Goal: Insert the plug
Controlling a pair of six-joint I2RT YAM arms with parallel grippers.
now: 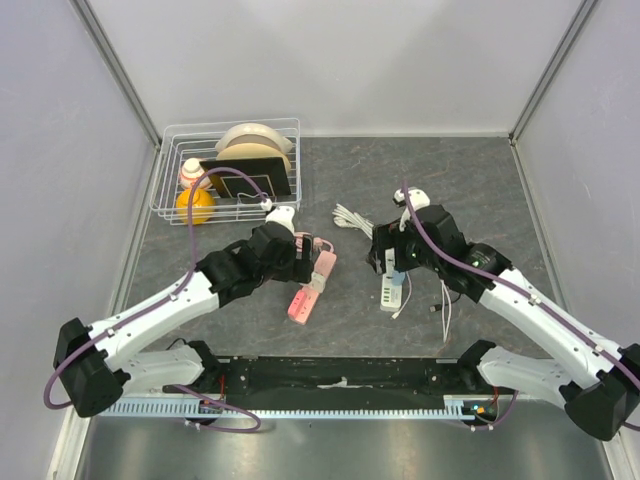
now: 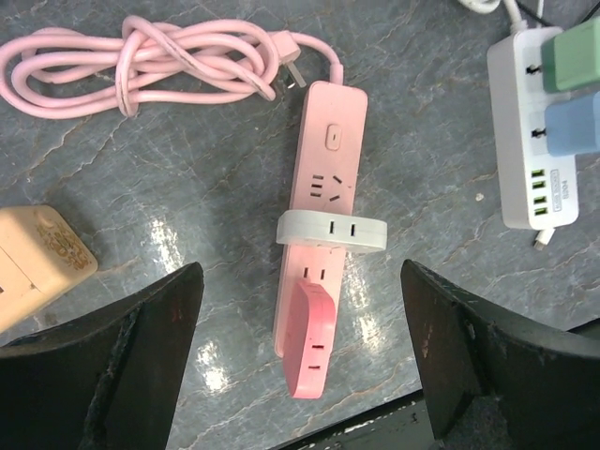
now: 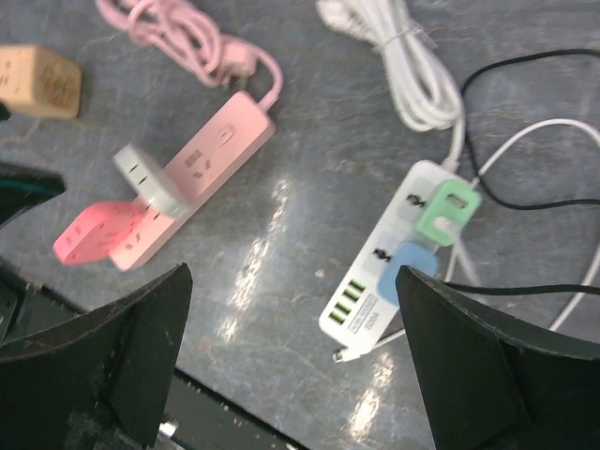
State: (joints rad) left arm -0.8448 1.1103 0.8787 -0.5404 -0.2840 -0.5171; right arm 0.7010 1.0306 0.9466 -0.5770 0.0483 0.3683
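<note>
A pink power strip [image 2: 328,159] lies on the table, with a white adapter [image 2: 332,231] and a pink adapter [image 2: 309,342] plugged into it. Its pink cord [image 2: 150,61] is coiled beside it. My left gripper [image 2: 300,300] is open and empty above the strip's pink-adapter end. A white power strip [image 3: 370,295] holds a green plug [image 3: 448,211] and a blue plug [image 3: 405,267]. My right gripper [image 3: 292,281] is open and empty, above bare table just left of the white strip. In the top view the pink strip [image 1: 306,298] and the white strip [image 1: 391,291] lie side by side.
A wire basket [image 1: 170,170] with dishes and toys stands at the back left. A beige block [image 2: 37,258] lies left of the pink strip. A bundled white cord [image 3: 412,66], black and white cables [image 3: 525,94] and a loose USB tip [image 3: 342,354] lie around the white strip.
</note>
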